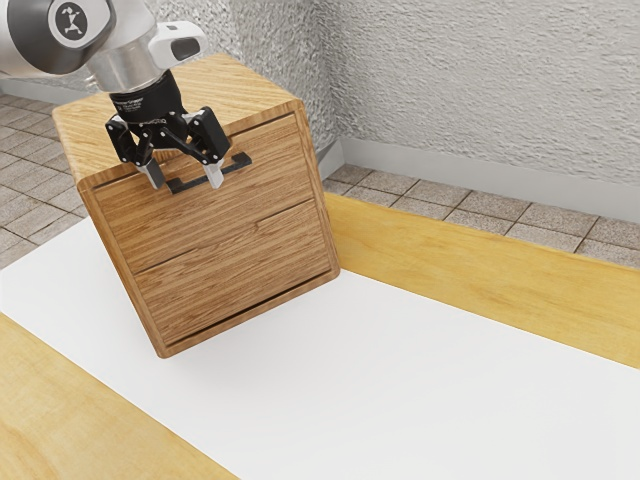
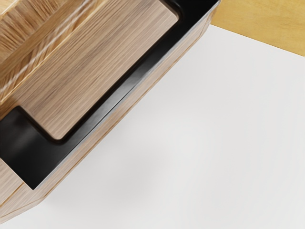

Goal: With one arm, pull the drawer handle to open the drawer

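Drawer handle (image 1: 235, 166) sitting at hand (image 1: 182, 180), fingers standing apart | wrist view revealing gap behind it | contact unclear

The drawer cabinet (image 1: 215, 240) stands on the surface (image 1: 400, 400) toward the exterior view's left, the handle (image 1: 235, 165) high on its front, the hand (image 1: 182, 178) at the handle, a wall (image 1: 480, 80) behind

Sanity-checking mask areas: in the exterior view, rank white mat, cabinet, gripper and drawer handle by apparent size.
1. white mat, largest
2. cabinet
3. gripper
4. drawer handle, a thin bar, partly hidden by the gripper

The gripper and the handle sit at about the same depth, so nearness does not skew that pair.
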You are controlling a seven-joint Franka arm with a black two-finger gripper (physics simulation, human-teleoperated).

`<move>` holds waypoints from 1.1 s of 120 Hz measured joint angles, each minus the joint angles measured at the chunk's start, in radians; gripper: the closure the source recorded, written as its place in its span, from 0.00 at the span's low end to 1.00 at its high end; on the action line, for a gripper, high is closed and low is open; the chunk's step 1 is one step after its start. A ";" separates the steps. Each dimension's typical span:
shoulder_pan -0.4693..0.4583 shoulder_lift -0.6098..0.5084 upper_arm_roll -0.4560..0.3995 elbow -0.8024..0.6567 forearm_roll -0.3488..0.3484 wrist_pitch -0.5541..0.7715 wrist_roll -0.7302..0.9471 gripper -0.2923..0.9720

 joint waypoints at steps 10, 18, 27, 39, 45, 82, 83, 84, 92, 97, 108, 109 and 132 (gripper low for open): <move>0.000 0.000 0.000 0.000 0.000 0.000 0.000 0.23; 0.000 0.000 0.000 0.000 0.000 0.000 0.000 0.23; 0.000 0.000 0.000 0.000 0.000 0.000 -0.001 0.23; 0.002 0.000 0.000 0.000 -0.001 0.000 -0.001 0.23; 0.002 -0.001 0.000 0.004 -0.001 0.000 -0.001 0.23; 0.019 -0.087 -0.084 0.131 0.060 -0.029 -0.003 0.23; 0.021 -0.089 -0.089 0.132 0.062 -0.029 -0.003 0.23; 0.022 -0.091 -0.094 0.132 0.063 -0.030 -0.003 0.23; 0.021 -0.100 -0.117 0.134 0.074 -0.034 -0.003 0.23; 0.011 -0.104 -0.123 0.135 0.078 -0.035 -0.003 0.23; -0.021 -0.107 -0.125 0.135 0.084 -0.038 -0.003 0.23; -0.024 -0.107 -0.125 0.135 0.084 -0.038 -0.003 0.23; -0.087 -0.107 -0.117 0.134 0.088 -0.037 -0.002 0.23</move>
